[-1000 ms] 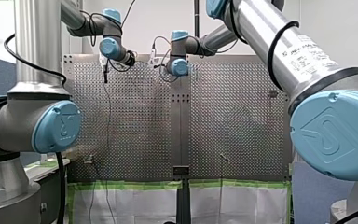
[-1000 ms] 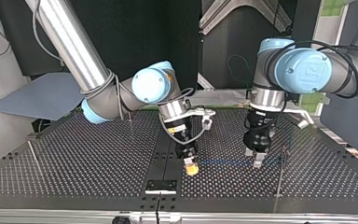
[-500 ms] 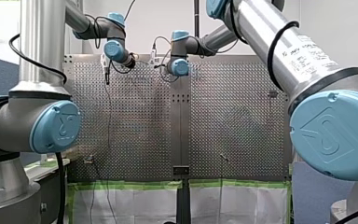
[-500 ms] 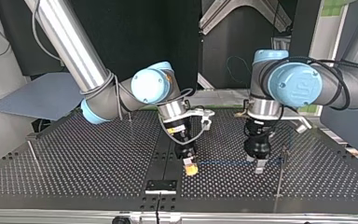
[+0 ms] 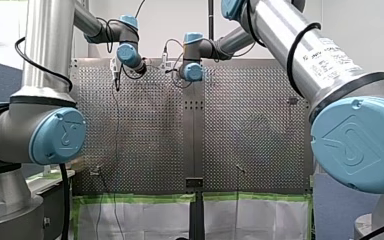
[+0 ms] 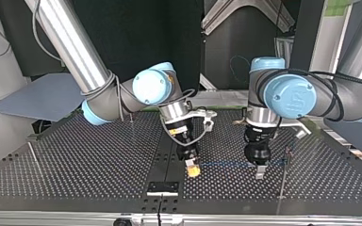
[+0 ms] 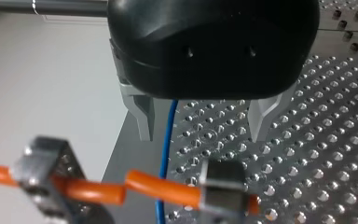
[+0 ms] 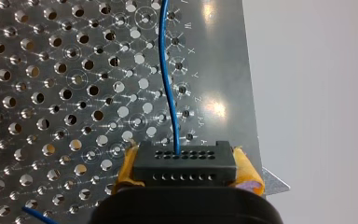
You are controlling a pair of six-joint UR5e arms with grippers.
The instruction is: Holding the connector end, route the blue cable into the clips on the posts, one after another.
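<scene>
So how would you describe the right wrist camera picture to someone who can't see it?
My right gripper clamps a black connector between its yellow pads. A thin blue cable leaves one of the connector's holes and runs straight ahead over the shiny perforated table, close to its edge.

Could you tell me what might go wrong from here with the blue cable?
My left gripper is open, the blue cable close to one finger, not centred; it may slip out on a move.
My right gripper clamps the connector, where one thin strand leaves; a hard pull might strain that joint.
My left gripper hangs near the thin post and could knock it.
</scene>
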